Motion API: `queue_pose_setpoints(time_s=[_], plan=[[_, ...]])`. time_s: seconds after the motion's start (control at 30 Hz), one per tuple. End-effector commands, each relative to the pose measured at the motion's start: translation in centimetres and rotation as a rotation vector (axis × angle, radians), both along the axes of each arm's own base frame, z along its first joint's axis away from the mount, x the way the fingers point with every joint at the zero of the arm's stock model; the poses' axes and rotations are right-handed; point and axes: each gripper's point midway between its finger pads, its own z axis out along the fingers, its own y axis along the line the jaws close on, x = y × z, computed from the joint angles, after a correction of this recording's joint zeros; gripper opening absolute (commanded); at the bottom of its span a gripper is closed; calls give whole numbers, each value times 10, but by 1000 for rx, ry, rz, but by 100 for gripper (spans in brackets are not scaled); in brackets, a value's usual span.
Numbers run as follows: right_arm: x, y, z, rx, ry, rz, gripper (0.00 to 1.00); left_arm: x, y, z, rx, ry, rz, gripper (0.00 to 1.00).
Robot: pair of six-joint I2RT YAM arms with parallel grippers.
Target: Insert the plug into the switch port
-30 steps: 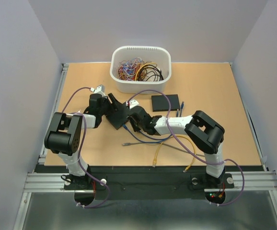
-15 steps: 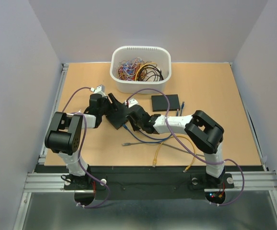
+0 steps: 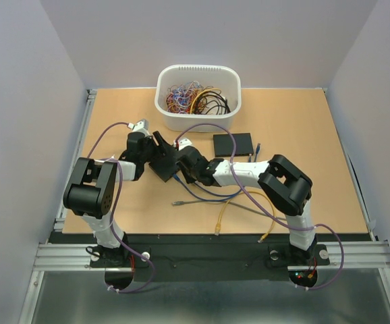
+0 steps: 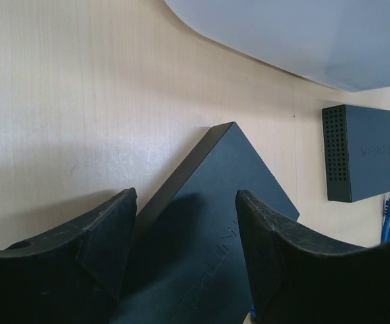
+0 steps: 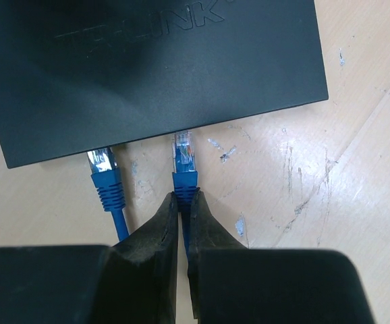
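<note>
The black switch box (image 3: 166,165) lies between my left gripper's (image 3: 156,150) jaws, which are open over it in the left wrist view (image 4: 185,202). My right gripper (image 5: 185,199) is shut on a blue cable's connector (image 5: 184,152), whose clear tip touches the switch's edge (image 5: 181,128), where the ports are hidden. A second blue connector (image 5: 102,162) sits in that edge to its left. The thin yellow cable (image 3: 239,201) lies loose near the table's front, its plug (image 3: 217,230) held by neither gripper.
A second black switch box (image 3: 233,144) lies right of the grippers, with blue cables (image 3: 252,154) at its side. A white bin (image 3: 196,68) of tangled wires stands at the back. A grey cable's connector (image 3: 177,202) lies in front of the switch.
My right gripper has moved a little left and away from me, bringing the blue connector up to the switch's edge. The left arm and the yellow cable have stayed put.
</note>
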Motion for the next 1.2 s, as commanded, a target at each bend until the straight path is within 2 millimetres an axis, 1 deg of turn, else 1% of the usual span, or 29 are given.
queue_pose_setpoints(time_s=[0.0,0.13,0.27,0.43,0.6,0.7,0.9,1.0,1.07,1.1,1.13,1.17], plan=[[25,28,43,113,-118,-23,0,-11,-18,-5,-9,36,-66,71],[29,26,51,104,-142,-32,1,-11,-18,-6,-8,38,-66,71],[33,30,56,106,-153,-31,0,-10,-20,-6,-5,37,-71,70],[36,29,52,93,-158,-39,0,-11,-21,-7,-2,39,-73,70],[37,27,39,55,-158,-31,1,-11,-22,-8,3,41,-83,70],[35,25,28,12,-156,5,1,-11,-25,-6,-1,35,-103,70],[28,25,18,-44,-157,110,0,-10,-34,-6,-3,28,-154,70],[24,26,16,-64,-164,177,0,-10,-37,-8,-2,31,-172,70],[22,27,22,-70,-187,221,0,-9,-38,-7,1,25,-183,70],[20,24,20,-77,-187,234,1,-9,-38,-7,1,25,-185,70],[18,25,21,-74,-191,256,1,-9,-39,-7,3,21,-191,70],[16,25,26,-77,-208,281,1,-9,-40,-6,4,18,-197,70]])
